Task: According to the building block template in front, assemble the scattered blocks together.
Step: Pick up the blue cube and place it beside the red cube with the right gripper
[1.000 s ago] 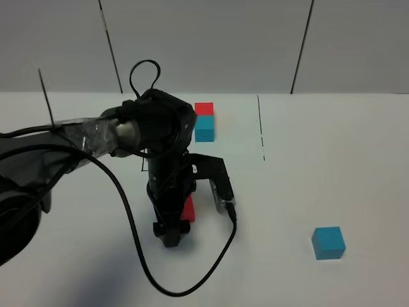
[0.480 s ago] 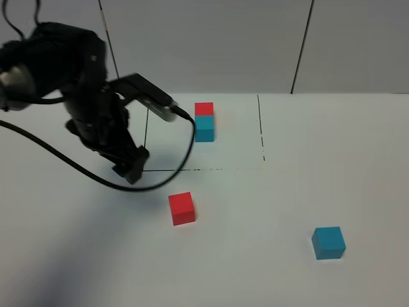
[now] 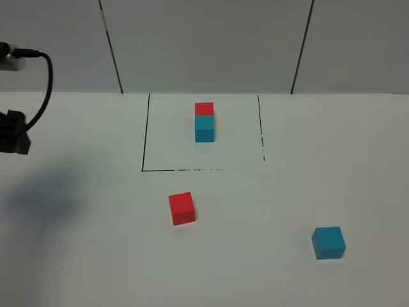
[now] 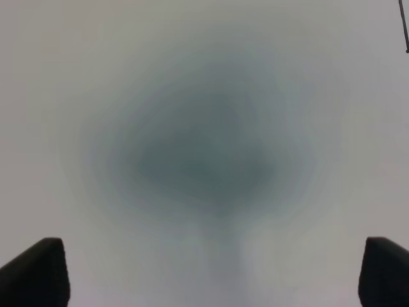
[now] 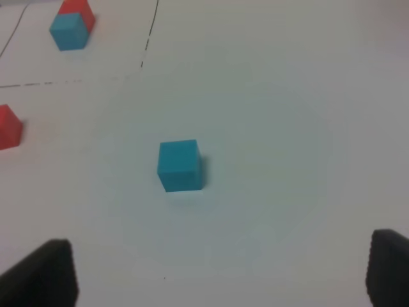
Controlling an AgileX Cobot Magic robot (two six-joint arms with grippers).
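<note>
The building block template (image 3: 204,121), a red cube joined to a cyan-blue one, sits at the far side of the table and shows small in the right wrist view (image 5: 71,25). Of the scattered blocks, the red cube (image 3: 181,208) rests alone near the middle, and the blue cube (image 3: 328,242) sits at the front right. My right gripper (image 5: 217,275) hovers open above the blue cube (image 5: 181,165), apart from it. The red cube (image 5: 9,126) peeks in at that view's edge. My left gripper (image 4: 208,275) is open over bare table, holding nothing.
A black-lined square (image 3: 146,134) drawn on the white table surrounds the template. My left arm (image 3: 13,131) and its cable (image 3: 46,83) show only at the far left edge. A grey panelled wall rises behind the table.
My left arm has pulled back from over the red cube to the far left edge, leaving that cube on the table. The blue cube and template have not moved.
</note>
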